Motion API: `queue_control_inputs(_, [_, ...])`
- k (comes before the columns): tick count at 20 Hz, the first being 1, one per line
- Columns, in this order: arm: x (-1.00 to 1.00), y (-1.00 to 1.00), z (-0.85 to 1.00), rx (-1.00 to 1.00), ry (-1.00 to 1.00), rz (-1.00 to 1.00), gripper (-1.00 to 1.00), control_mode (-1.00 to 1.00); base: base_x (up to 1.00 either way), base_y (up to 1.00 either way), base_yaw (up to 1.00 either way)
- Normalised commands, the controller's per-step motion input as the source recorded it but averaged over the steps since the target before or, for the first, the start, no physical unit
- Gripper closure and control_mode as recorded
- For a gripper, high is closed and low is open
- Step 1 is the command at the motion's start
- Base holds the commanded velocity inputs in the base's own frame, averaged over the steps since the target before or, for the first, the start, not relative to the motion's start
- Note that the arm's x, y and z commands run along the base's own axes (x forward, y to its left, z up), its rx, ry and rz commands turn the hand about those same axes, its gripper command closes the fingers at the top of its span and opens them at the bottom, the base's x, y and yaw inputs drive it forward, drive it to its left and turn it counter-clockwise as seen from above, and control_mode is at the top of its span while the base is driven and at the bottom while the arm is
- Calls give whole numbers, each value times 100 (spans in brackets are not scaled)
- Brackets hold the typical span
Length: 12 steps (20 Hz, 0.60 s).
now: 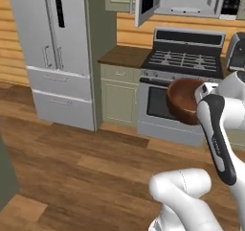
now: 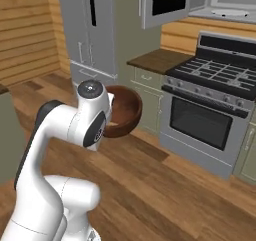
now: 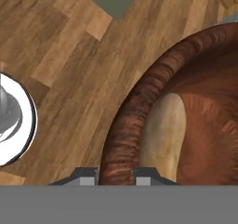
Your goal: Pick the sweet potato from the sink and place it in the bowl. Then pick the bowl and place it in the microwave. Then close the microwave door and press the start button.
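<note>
My gripper (image 3: 116, 176) is shut on the rim of the dark reddish-brown bowl (image 3: 195, 102), one finger inside and one outside. The bowl (image 1: 183, 100) hangs tilted in the air over the wooden floor, in front of the stove, partly hidden by my arm. Inside the bowl lies the sweet potato (image 3: 163, 132), which looks pale tan here. The bowl (image 2: 126, 110) sits just right of my hand in the right base view. Above the stove is the microwave (image 1: 191, 2), its door (image 1: 146, 4) swung open to the left. The sink is out of view.
A black gas stove (image 1: 184, 57) with an oven below stands under the microwave. Left of it are a dark-topped counter (image 1: 123, 55) and a tall grey fridge (image 1: 57, 48). Bare wooden floor (image 1: 86, 163) lies between me and the cabinets.
</note>
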Motion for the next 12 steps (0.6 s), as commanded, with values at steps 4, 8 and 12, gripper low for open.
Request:
queue_control_inputs(4, [0,0,0,0,0,0,100,100,100,-59,0])
queue_control_inputs(8, [0,0,0,0,0,0,100,100,88,-64,0])
queue_control_inputs(12, [0,0,0,0,0,0,100,100,83,-52,0])
